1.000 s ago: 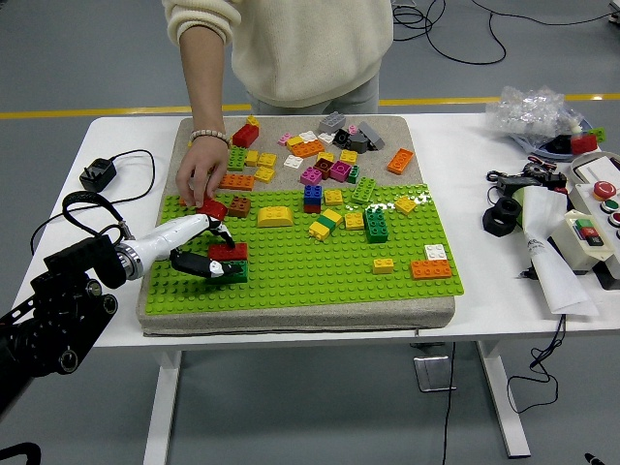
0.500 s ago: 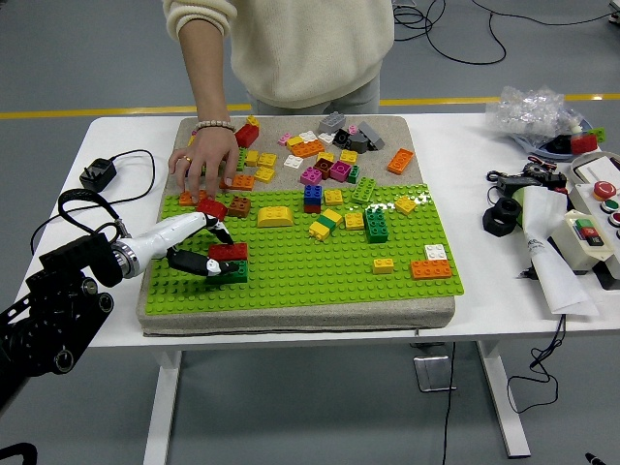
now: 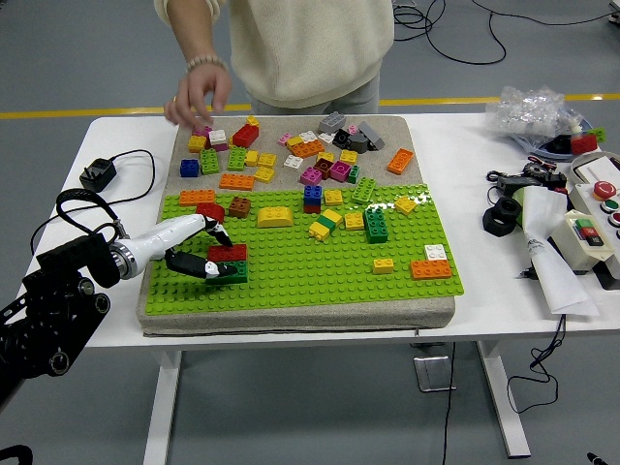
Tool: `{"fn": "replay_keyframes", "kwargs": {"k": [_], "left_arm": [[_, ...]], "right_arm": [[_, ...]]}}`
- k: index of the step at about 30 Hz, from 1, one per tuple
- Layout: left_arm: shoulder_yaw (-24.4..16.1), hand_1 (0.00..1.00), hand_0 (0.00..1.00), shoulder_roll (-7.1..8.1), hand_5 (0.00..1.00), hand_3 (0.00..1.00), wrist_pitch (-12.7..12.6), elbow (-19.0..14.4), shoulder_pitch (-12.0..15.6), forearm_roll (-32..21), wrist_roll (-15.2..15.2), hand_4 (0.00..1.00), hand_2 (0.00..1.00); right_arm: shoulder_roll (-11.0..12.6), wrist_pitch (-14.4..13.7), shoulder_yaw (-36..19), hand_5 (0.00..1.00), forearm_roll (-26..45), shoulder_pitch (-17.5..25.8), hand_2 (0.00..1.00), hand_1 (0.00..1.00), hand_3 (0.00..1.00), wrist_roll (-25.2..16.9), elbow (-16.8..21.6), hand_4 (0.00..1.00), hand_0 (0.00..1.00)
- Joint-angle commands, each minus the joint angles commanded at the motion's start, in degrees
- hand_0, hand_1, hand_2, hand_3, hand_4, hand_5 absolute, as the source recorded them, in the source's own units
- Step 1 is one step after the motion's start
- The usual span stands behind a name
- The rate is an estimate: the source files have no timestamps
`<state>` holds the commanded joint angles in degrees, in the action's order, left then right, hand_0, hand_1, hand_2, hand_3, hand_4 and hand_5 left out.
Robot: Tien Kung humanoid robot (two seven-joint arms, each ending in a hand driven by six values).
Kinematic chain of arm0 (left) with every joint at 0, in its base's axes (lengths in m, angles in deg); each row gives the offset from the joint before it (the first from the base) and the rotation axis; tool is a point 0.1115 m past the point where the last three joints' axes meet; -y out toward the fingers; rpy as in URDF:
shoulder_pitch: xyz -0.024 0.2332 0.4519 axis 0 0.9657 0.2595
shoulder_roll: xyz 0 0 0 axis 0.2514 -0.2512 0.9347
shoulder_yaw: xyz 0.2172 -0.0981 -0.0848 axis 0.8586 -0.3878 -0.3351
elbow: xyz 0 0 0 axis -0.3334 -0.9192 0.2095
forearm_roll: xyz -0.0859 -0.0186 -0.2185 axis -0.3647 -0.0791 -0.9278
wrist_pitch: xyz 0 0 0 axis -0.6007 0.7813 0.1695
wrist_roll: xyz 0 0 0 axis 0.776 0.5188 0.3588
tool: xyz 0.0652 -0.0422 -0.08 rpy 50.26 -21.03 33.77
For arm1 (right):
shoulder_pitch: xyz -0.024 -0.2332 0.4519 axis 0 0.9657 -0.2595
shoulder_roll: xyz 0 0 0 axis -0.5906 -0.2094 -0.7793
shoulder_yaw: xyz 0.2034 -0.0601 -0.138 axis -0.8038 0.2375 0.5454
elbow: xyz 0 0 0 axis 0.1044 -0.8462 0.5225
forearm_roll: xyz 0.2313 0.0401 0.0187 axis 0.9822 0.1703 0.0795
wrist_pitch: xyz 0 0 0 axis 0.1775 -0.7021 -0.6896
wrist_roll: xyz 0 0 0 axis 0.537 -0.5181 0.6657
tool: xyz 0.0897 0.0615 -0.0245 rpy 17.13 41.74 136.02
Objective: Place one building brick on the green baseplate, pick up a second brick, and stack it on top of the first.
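Observation:
The green baseplate point(image 3: 320, 276) lies on a tan mat in the middle of the table. Near its left front, a red brick point(image 3: 230, 252) sits on top of a dark green brick point(image 3: 236, 273). My left hand point(image 3: 219, 254) comes in from the left, white fingers point(image 3: 184, 231) arched over the stack and thumb low at its left side, shut on the red brick. My right hand does not show. A person stands at the far side, with one hand point(image 3: 194, 95) raised above the mat's back left corner and holding nothing I can see.
Several loose bricks point(image 3: 310, 150) cover the mat behind the baseplate. A yellow brick point(image 3: 274, 216), a green stack point(image 3: 376, 227) and an orange brick point(image 3: 430, 268) stand on the plate. A black adapter with cable point(image 3: 97, 174) lies left; a control box point(image 3: 591, 228) and tools lie right.
The person's hand has lifted off the baseplate's back left edge and drawn back above the mat, uncovering several bricks there. My left hand has stayed at the red brick.

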<state>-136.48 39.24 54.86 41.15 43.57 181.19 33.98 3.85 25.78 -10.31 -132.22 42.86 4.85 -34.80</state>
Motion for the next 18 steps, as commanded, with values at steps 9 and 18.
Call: {"fn": "replay_keyframes", "kwargs": {"k": [9,18], "left_arm": [[-0.1,0.78,0.944,0.1,0.492,0.604,0.7,-0.5,0.3,-0.2,0.1,0.91,0.651],[0.2,0.786,0.947,-0.29,0.476,0.608,0.4,0.0,0.3,-1.6,-0.1,0.905,0.683]], "right_arm": [[0.0,-0.1,0.0,0.643,0.1,0.0,0.776,0.724,0.695,-0.1,0.0,0.917,0.784],[0.0,-0.2,0.0,0.644,0.2,0.0,0.777,0.725,0.695,0.0,0.0,0.916,0.784]]}}
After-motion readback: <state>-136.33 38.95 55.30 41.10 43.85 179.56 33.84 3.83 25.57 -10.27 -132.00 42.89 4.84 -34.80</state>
